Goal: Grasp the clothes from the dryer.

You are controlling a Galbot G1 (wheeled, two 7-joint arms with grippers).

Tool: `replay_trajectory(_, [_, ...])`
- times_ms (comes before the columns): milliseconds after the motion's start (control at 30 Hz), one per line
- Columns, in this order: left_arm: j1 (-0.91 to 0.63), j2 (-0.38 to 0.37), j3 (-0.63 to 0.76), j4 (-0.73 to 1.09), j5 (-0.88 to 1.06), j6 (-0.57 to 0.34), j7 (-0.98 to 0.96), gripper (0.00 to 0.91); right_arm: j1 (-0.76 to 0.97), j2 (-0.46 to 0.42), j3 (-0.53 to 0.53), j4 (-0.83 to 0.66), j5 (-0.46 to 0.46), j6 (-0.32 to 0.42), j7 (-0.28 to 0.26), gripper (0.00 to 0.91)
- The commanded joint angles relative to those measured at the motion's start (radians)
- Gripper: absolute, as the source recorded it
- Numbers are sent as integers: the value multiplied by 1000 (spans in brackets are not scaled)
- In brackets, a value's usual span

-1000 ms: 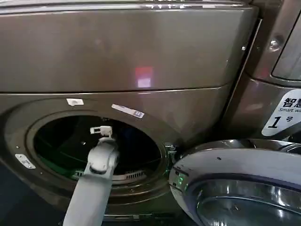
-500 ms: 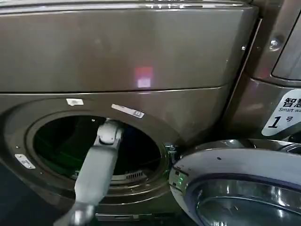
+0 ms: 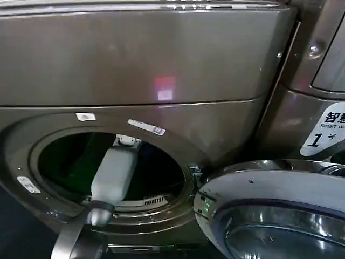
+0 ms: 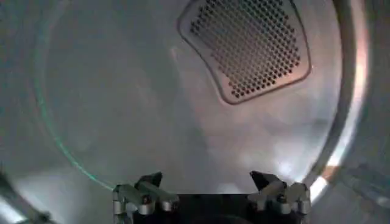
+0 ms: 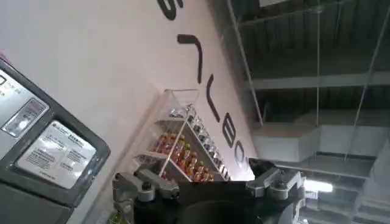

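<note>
From the head view you see the dryer point(image 3: 145, 59), bronze-brown, with its round porthole point(image 3: 110, 167) open and its silver-grey door point(image 3: 275, 210) swung out to the robot's right, a white sticker point(image 3: 323, 129) marked "1" above it. Your left arm reaches through the porthole, and the left gripper point(image 3: 126, 141) sits just under the upper rim of the opening. In the left wrist view that gripper's fingers point(image 4: 149, 182) are spread, with nothing between them, facing the smooth drum wall and a perforated vent panel point(image 4: 247, 45) at the back; no clothes can be made out in the part of the drum shown, so I judge you are at the reaching step, with the grasp not yet made. The next move likely calls for tipping the gripper down toward the drum floor to find fabric before closing. In the right wrist view the right gripper point(image 5: 207, 182) is spread too, empty, pointing up past a machine's control panel point(image 5: 42, 152) at a white wall, a display shelf of bottles point(image 5: 189, 152) and a dark ceiling.
</note>
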Motion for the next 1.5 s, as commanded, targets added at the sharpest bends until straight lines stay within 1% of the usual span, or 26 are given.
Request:
replay_trajectory(33, [-100, 19, 147, 203, 76, -82, 350, 907, 3, 3, -3, 3, 0, 2, -4, 907])
replay_trajectory(167, [-177, 18, 239, 284, 121, -128, 468, 907, 9, 7, -13, 9, -2, 5, -7, 907])
replay_trajectory(367, [-267, 1, 305, 400, 175, -209, 592, 907, 14, 6, -17, 7, -3, 9, -13, 907])
replay_trajectory(467, [-297, -5, 331, 452, 246, -254, 644, 907, 17, 6, -22, 7, -4, 11, -15, 907])
replay_trajectory(600, [-315, -7, 378, 486, 303, -289, 698, 907, 22, 6, -28, 9, -5, 11, -17, 907])
replay_trajectory(633, [-320, -11, 385, 500, 367, -303, 713, 907, 22, 7, -29, 10, -6, 11, -18, 907])
replay_trajectory(667, [-321, -12, 394, 505, 388, -311, 726, 907, 22, 6, -29, 10, -5, 11, -18, 907])
replay_trajectory(867, [-326, -17, 436, 541, 486, -341, 768, 907, 21, 5, -29, 9, -6, 12, -20, 907])
replay_trajectory(1133, [-341, -29, 486, 561, 565, -341, 775, 907, 23, 7, -31, 12, -6, 11, -21, 907])
replay_trajectory(1500, [-357, -35, 544, 574, 569, -369, 815, 907, 26, 3, -36, 16, -7, 8, -22, 907])
